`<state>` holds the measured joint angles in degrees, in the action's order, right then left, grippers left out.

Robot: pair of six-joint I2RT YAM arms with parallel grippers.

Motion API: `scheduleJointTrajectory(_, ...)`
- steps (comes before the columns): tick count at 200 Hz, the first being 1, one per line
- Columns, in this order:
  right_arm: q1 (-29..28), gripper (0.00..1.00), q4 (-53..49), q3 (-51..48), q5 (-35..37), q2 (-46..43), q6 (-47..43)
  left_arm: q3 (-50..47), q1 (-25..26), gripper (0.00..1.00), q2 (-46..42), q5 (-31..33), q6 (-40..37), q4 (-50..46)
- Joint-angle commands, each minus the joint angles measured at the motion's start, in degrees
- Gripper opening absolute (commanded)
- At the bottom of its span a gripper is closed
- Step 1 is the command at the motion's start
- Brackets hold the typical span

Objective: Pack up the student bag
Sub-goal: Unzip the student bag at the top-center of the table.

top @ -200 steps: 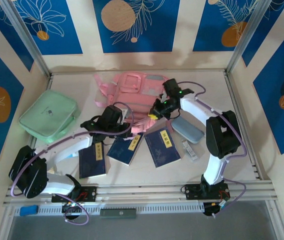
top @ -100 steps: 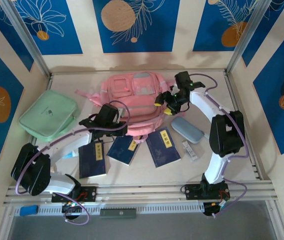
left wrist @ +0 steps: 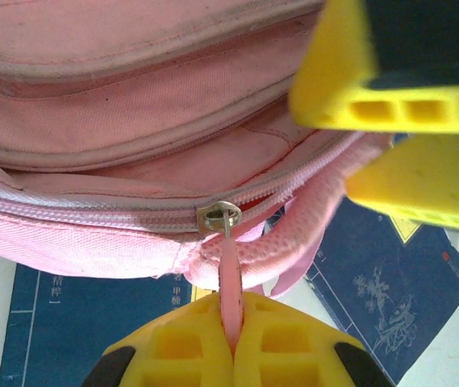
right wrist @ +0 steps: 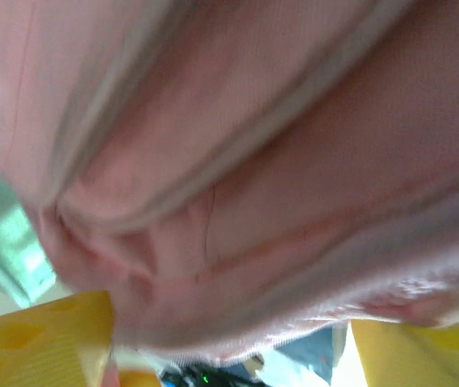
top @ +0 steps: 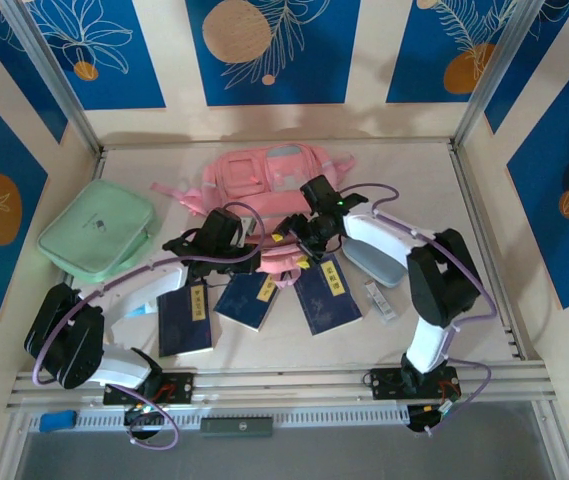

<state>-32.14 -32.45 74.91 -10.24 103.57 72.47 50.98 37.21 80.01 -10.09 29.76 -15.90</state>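
The student bag (top: 264, 180), pink, lies at the back middle of the table with its zipped edge toward me. My left gripper (top: 254, 258) (left wrist: 231, 302) is shut on the pink zipper pull (left wrist: 229, 270), which hangs from the metal slider (left wrist: 217, 216). My right gripper (top: 291, 240) (right wrist: 233, 347) is open at the same near edge, close to the left one. Its yellow fingers (right wrist: 43, 339) stand wide apart, and blurred pink bag fabric (right wrist: 237, 185) lies against them. The right fingers (left wrist: 390, 89) also show in the left wrist view, beside the bag's handle loop (left wrist: 294, 242).
Three dark-blue books with yellow labels (top: 186, 320) (top: 249, 300) (top: 326, 292) lie in front of the bag, partly under the grippers. A mint-green zip case (top: 97, 232) sits at the left, a grey-blue case (top: 372, 262) and a small white item (top: 381, 300) at the right.
My right gripper has opened and swung from the bag's right side down to its near edge beside the left gripper. The bag has shifted and now lies flatter. The left grip is unchanged.
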Motion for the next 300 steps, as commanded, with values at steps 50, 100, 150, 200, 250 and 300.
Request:
scheduleJointTrajectory(50, 1.3, 0.02, -3.1, 4.8, 9.6, 0.8, -7.2, 2.1, 0.8, 0.0, -2.5, 2.1, -0.8, -2.4)
scheduleJointTrajectory(100, 10.9, 0.0, -6.1, 5.4, 1.4, -3.7, -18.3, 3.2, -5.8, 0.0, -3.8, 8.7, -2.2, -12.4)
scheduleJointTrajectory(150, 15.3, 0.0, -8.9, 7.8, -2.8, -3.9, -26.4, 1.7, -15.6, 0.0, -1.1, 6.9, -3.0, -7.9)
scheduleJointTrajectory(200, 14.5, 0.0, -8.0, 10.6, -5.2, 0.5, -29.6, 3.9, -21.5, 0.0, 4.0, 6.3, -3.0, -3.7)
scheduleJointTrajectory(250, 11.0, 0.0, -1.3, 8.8, -4.2, 3.3, -28.4, 8.4, -23.4, 0.0, 10.3, 6.7, -4.7, -4.0)
scheduleJointTrajectory(300, 10.2, 0.0, -1.7, 12.4, -2.6, 9.1, -29.7, 9.7, -24.3, 0.0, 12.3, 7.3, -4.6, -3.6)
